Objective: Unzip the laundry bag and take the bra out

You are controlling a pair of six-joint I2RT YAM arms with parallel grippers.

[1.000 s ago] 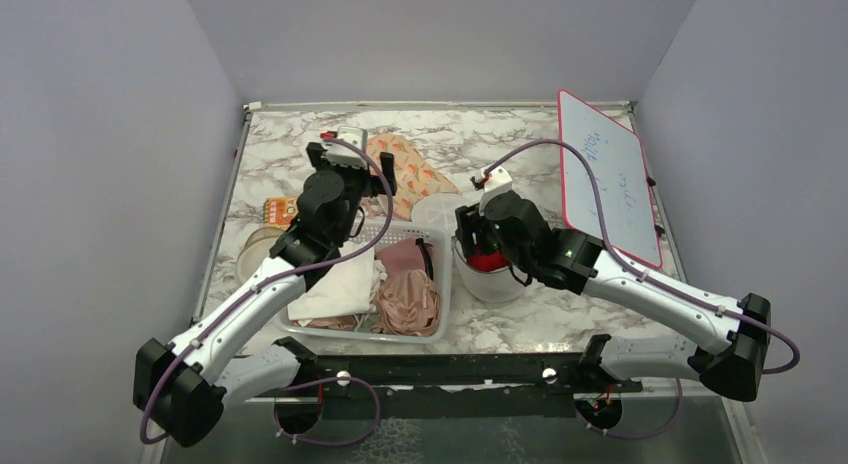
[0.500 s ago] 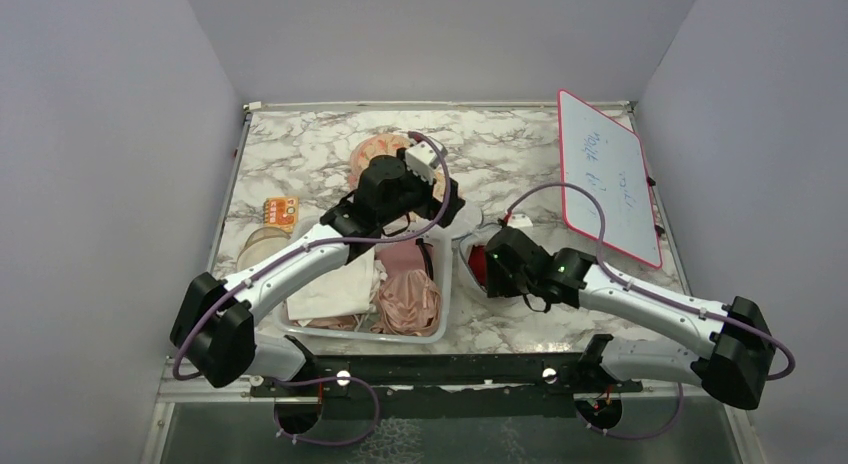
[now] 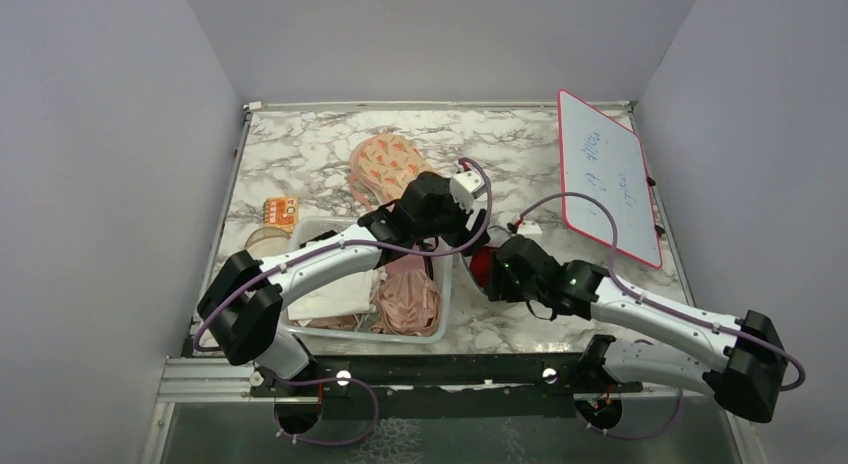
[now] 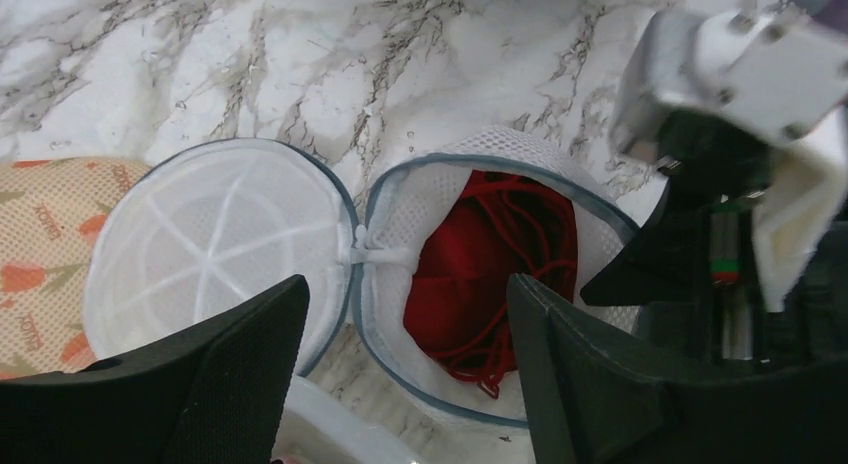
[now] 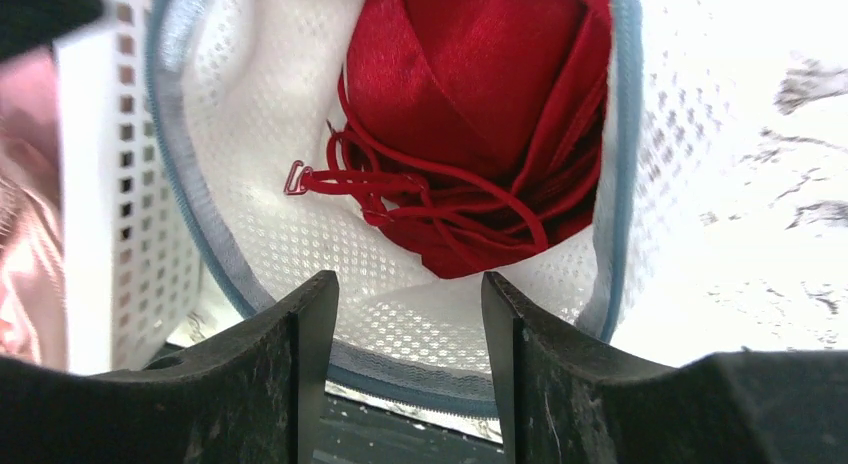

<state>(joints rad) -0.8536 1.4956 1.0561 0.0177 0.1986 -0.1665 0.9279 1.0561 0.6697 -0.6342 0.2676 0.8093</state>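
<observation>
The laundry bag (image 4: pixel 430 194) stands open on the marble, its round lid (image 4: pixel 215 249) flipped out to the left. The dark red bra (image 4: pixel 490 274) lies bunched inside with its thin straps loose; it also shows in the right wrist view (image 5: pixel 480 94) and in the top view (image 3: pixel 482 263). My left gripper (image 4: pixel 405 379) is open and empty above the bag's near rim, between lid and opening. My right gripper (image 5: pixel 405 369) is open, its fingers both reaching over the bag's near rim. In the top view the left gripper (image 3: pixel 458 229) and right gripper (image 3: pixel 497 269) meet over the bag.
A white slatted basket (image 3: pixel 365 336) holding pink and white garments stands just left of the bag; it also shows in the right wrist view (image 5: pixel 110 184). A peach patterned cloth (image 3: pixel 385 159) lies behind it. A whiteboard (image 3: pixel 607 174) leans at the right. An orange box (image 3: pixel 281 210) sits far left.
My left arm has swung right from the back left, across the basket, to the bag. My right gripper has dropped lower to the bag's near side.
</observation>
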